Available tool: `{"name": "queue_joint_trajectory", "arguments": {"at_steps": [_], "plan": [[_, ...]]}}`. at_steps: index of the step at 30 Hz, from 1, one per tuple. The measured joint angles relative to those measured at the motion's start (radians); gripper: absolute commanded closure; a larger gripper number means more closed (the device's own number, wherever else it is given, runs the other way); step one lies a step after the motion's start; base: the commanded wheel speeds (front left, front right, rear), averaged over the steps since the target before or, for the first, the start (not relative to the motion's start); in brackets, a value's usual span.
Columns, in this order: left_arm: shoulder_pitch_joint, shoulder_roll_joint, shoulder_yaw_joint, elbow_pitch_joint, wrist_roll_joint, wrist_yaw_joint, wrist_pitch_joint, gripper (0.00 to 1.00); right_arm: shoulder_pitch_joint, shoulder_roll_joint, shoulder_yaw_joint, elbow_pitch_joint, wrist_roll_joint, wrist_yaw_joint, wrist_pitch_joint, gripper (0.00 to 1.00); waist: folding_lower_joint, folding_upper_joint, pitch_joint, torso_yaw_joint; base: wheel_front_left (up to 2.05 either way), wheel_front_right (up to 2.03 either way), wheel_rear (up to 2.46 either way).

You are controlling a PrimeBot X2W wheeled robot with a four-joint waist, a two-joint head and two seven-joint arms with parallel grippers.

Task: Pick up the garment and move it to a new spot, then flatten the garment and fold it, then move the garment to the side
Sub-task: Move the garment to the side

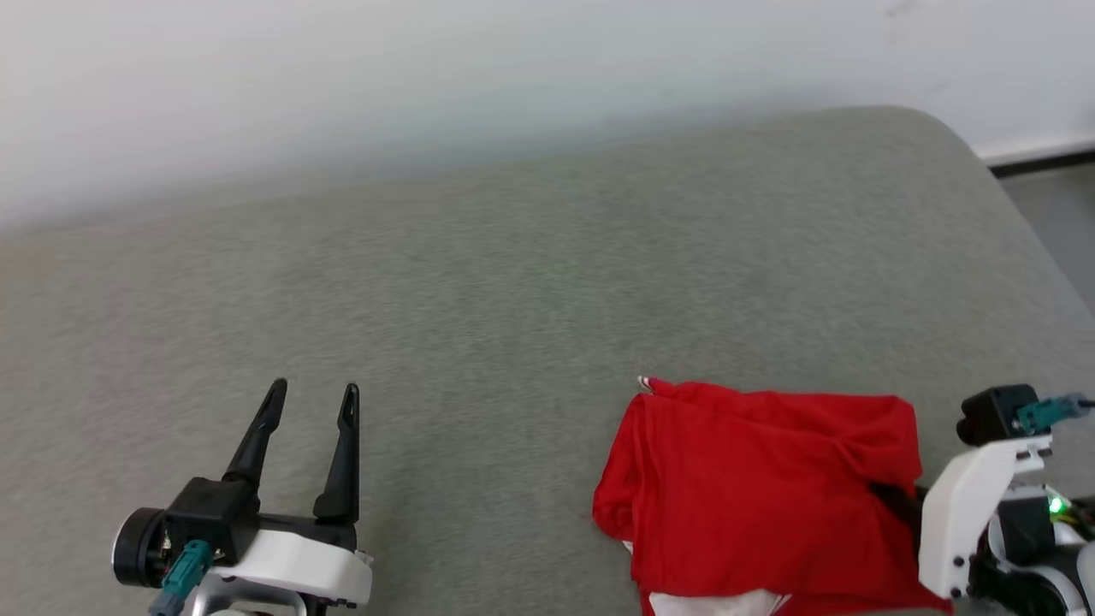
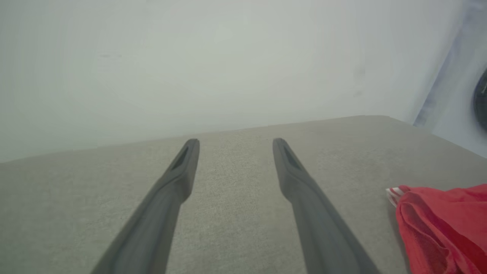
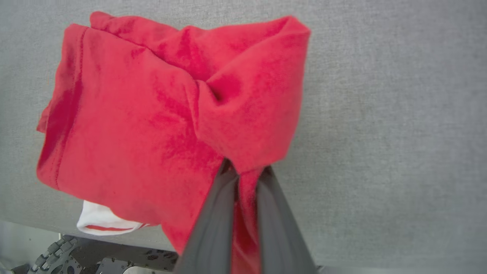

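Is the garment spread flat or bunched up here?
Neither: the garment lies folded into a creased red packet, with one fold pinched in the right gripper.

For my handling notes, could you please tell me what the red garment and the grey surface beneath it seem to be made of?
The garment: soft knit cloth, matte, probably cotton or jersey; it bunches into loose folds where the right gripper pinches it. The grey surface: apparently a textile covering, matte, with a fine woven grain; what lies beneath cannot be told.
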Motion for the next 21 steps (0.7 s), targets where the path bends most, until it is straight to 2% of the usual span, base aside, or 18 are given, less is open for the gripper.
{"name": "queue_joint_trajectory", "arguments": {"at_steps": [6,11,16,21], "plan": [[-0.021,0.009,0.011,-0.053,0.000,-0.001,0.000,0.00,-0.107,0.030,0.002,0.010,-0.015,0.000,-0.013,1.00,0.0000,0.0000,0.056,-0.124,0.00,0.00,0.00],[-0.073,0.040,-0.004,-0.092,0.012,-0.005,0.000,0.00,-0.241,0.021,-0.015,0.053,-0.026,0.000,-0.057,1.00,0.0001,0.0000,0.151,-0.180,0.00,0.00,0.00],[-0.149,0.077,-0.032,-0.115,0.017,-0.009,0.000,0.00,-0.355,-0.052,-0.091,0.123,-0.071,0.000,-0.089,1.00,0.0001,0.0000,0.255,-0.200,0.00,0.00,0.00],[-0.211,0.109,-0.069,-0.148,0.016,-0.013,0.007,0.00,-0.436,-0.120,-0.188,0.182,-0.133,0.000,-0.097,1.00,0.0002,0.0000,0.344,-0.185,0.00,0.00,0.00]]}}
